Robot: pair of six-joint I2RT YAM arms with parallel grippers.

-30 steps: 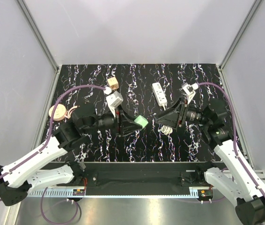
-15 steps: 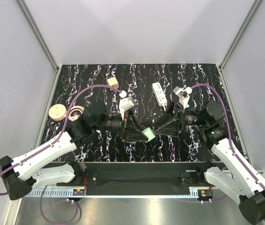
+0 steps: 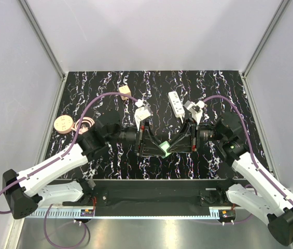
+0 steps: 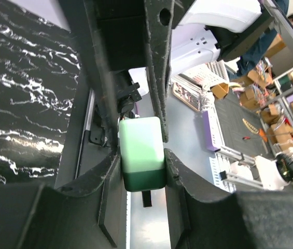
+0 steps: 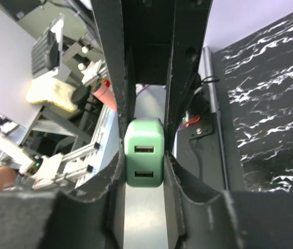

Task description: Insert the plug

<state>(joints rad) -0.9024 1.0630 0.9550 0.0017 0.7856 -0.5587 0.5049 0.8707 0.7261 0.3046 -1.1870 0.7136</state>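
Observation:
The plug [image 3: 163, 149] is a small light-green block held above the table's near middle, between both arms. My left gripper [image 3: 159, 150] is shut on it from the left; in the left wrist view the plug [image 4: 142, 150] sits pinched between the left gripper's [image 4: 142, 174] fingers, a dark prong showing below it. My right gripper [image 3: 168, 149] meets it from the right. In the right wrist view the plug [image 5: 144, 160] shows two USB slots, and both fingers of the right gripper [image 5: 143, 168] press on its sides. The white power strip [image 3: 175, 104] lies flat behind.
A small wooden block [image 3: 125, 91] sits at the back left. A round wooden disc [image 3: 63, 123] and a pale ring-shaped piece [image 3: 85, 123] lie near the left edge. Purple cables arch over both arms. The black marbled table [image 3: 110, 83] is walled on three sides.
Both arms swung in toward the table's middle. The left gripper carried the plug down and right. The right gripper, open before, has shut on the plug.

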